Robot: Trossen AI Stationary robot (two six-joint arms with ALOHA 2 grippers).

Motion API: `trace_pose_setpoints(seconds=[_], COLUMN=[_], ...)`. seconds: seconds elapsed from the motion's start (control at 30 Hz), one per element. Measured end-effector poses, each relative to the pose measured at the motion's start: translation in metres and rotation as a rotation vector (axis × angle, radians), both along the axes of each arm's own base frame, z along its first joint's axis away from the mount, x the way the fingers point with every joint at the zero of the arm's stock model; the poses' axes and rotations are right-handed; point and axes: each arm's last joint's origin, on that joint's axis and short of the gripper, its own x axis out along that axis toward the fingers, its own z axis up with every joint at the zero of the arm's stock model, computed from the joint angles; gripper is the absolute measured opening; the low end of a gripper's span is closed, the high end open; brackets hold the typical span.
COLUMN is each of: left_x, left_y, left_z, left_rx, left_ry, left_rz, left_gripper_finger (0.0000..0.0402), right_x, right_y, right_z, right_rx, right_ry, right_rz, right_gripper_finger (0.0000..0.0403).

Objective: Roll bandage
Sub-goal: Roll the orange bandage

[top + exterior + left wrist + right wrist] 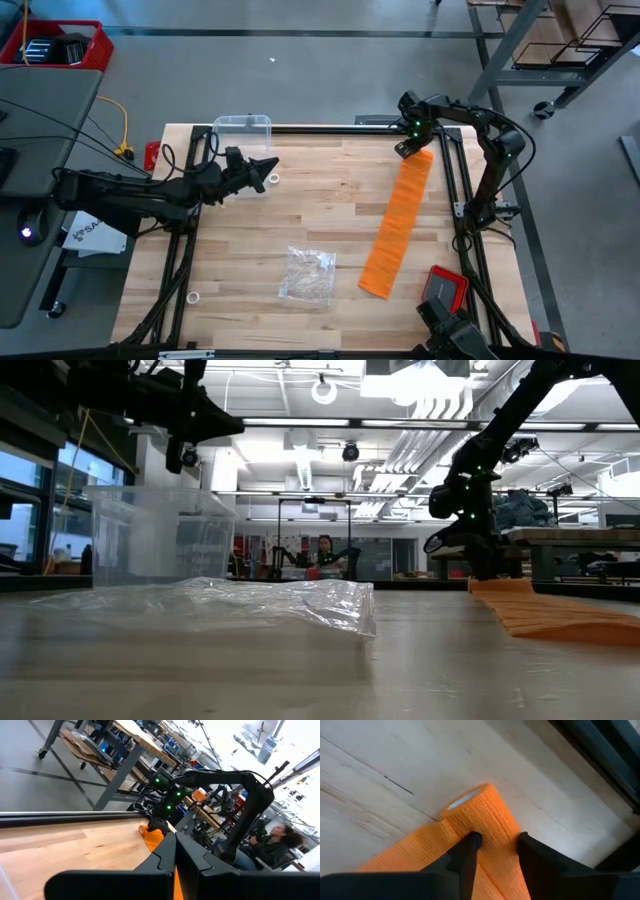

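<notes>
The orange bandage (398, 222) lies flat as a long strip on the right side of the table. Its far end is wound into a small roll (482, 815). It also shows in the low view (560, 615). My right gripper (412, 146) is down at that far end, closing on the roll; it also shows in its own wrist view (496, 842). My left gripper (266, 170) hovers above the far left of the table, shut and empty, pointing toward the right arm; its wrist view (175, 852) shows the fingers together. My right gripper has the roll at the strip's far end between its two fingers. One fingertip (471, 841) sits in the crease where the roll meets the flat strip, the other on the roll's opposite side (512, 832). The fingers lie across the roll. The roll rests on the table.
A clear plastic box (243, 126) stands at the far left edge and a crumpled clear bag (308, 273) lies at the near middle. Small white rings lie beside the left gripper (273, 180) and at the near left (193, 297). A red square device (446, 288) sits near the strip's near end.
</notes>
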Motion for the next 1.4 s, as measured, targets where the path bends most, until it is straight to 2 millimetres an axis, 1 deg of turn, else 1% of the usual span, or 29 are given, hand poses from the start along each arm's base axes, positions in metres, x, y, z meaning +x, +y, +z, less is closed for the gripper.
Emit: trace_pose_setpoints(seconds=[0.07,0.17,0.2,0.27,0.37,0.43,0.53,0.7,0.77,0.83,0.93,1.0,1.17,1.27,1.33,1.4], left_x=[0.000,0.000,0.000,0.000,0.000,0.001,0.002,0.003,0.004,0.004,0.004,0.004,0.004,0.004,0.004,0.004], left_y=[0.000,0.000,0.000,0.000,-0.001,-0.001,0.000,0.004,0.006,0.007,0.007,0.007,0.006,0.007,0.007,0.007], left_z=[0.000,0.000,0.000,0.001,0.006,0.009,0.018,0.031,0.035,0.035,0.033,0.032,0.028,0.026,0.025,0.025], left_rx=[0.000,0.000,0.000,-0.005,-0.013,0.003,0.044,0.111,0.123,0.122,0.091,0.073,0.034,0.028,0.026,0.018], left_ry=[-0.001,-0.002,-0.003,-0.017,-0.073,-0.086,-0.089,-0.095,-0.100,-0.098,-0.099,-0.090,-0.068,-0.049,-0.044,-0.047], left_rz=[0.000,0.000,-0.001,-0.003,-0.033,-0.045,-0.045,-0.062,-0.063,-0.066,-0.071,-0.073,-0.073,-0.069,-0.064,-0.063], left_gripper_finger=[0.0001,0.0001,0.0001,0.0001,0.0001,0.0001,0.0001,0.0001,0.0001,0.0001,0.0001,0.0001,0.0001,0.0001,0.0001,0.0001], right_x=[0.000,0.001,0.001,0.003,0.007,0.011,0.014,0.017,0.017,0.014,0.005,-0.001,-0.011,-0.013,-0.012,-0.013], right_y=[0.000,0.000,0.000,0.001,0.002,0.002,-0.001,-0.002,-0.002,-0.002,-0.001,0.001,0.004,0.003,0.002,0.000], right_z=[0.001,0.000,0.000,0.001,0.009,0.018,0.040,0.065,0.073,0.075,0.073,0.067,0.049,0.042,0.038,0.037], right_rx=[-0.001,0.012,0.017,0.014,0.003,-0.032,-0.096,-0.104,-0.101,-0.085,-0.045,-0.009,0.019,0.001,-0.018,-0.025], right_ry=[-0.001,-0.020,-0.029,-0.030,-0.024,-0.012,-0.048,-0.084,-0.091,-0.080,-0.057,-0.035,-0.024,-0.045,-0.061,-0.096], right_rz=[0.001,-0.001,-0.002,-0.015,0.014,0.035,0.036,0.037,0.025,0.013,-0.011,-0.025,-0.068,-0.137,-0.142,-0.148], right_gripper_finger=[0.0094,0.0026,0.0013,0.0010,0.0002,0.0001,0.0000,0.0000,0.0000,0.0003,0.0019,0.0044,0.0136,0.0191,0.0217,0.0229])
